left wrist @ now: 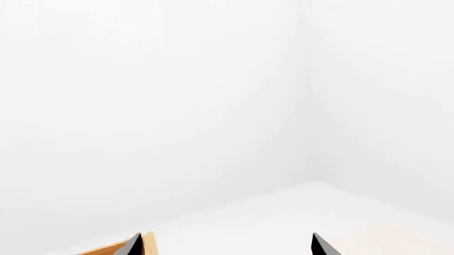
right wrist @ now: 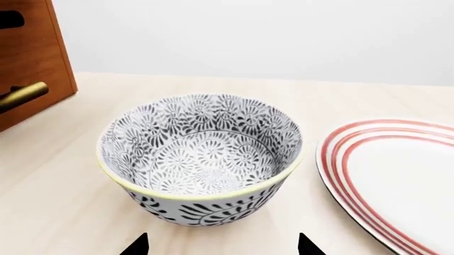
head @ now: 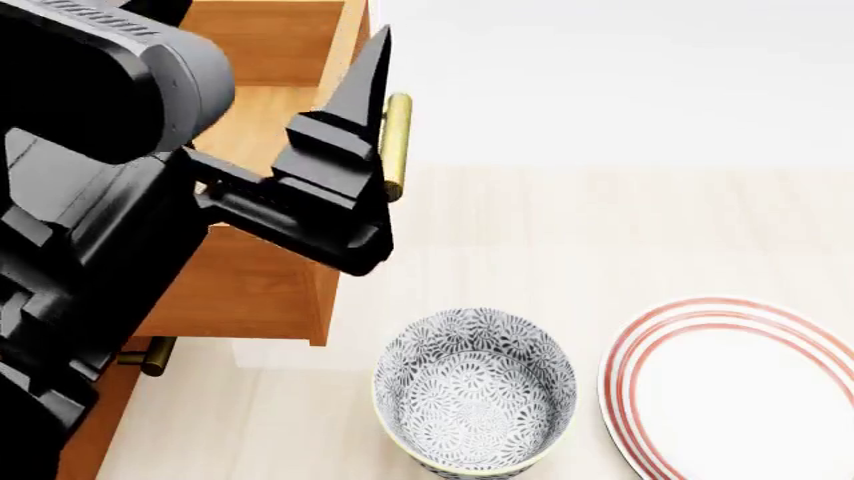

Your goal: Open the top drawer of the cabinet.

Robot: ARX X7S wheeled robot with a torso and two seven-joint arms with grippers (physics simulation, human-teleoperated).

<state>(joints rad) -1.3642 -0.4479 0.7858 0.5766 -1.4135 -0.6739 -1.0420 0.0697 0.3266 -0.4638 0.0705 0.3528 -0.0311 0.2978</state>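
The top drawer (head: pixel 254 285) stands pulled out of the orange-brown cabinet (head: pixel 88 432), with its wooden inside (head: pixel 267 105) showing from above. Its brass bar handle (head: pixel 396 145) runs along the front. My left gripper (left wrist: pixel 227 245) is open, jaws wide apart, with nothing between them. One dark finger (head: pixel 360 90) rises just beside the handle, over the drawer's front edge. A strip of drawer wood (left wrist: pixel 106 248) shows by one fingertip. My right gripper (right wrist: pixel 222 247) is open, low over the table, facing the bowl. It is hidden from the head view.
A grey-patterned bowl (head: pixel 474 385) stands on the light wooden table (head: pixel 601 240) just in front of the drawer. A white plate with red rings (head: pixel 734 390) lies to its right. A lower drawer's brass handle (head: pixel 158 355) sticks out under the open drawer. The cabinet (right wrist: pixel 28 53) is beside the bowl (right wrist: pixel 202 154).
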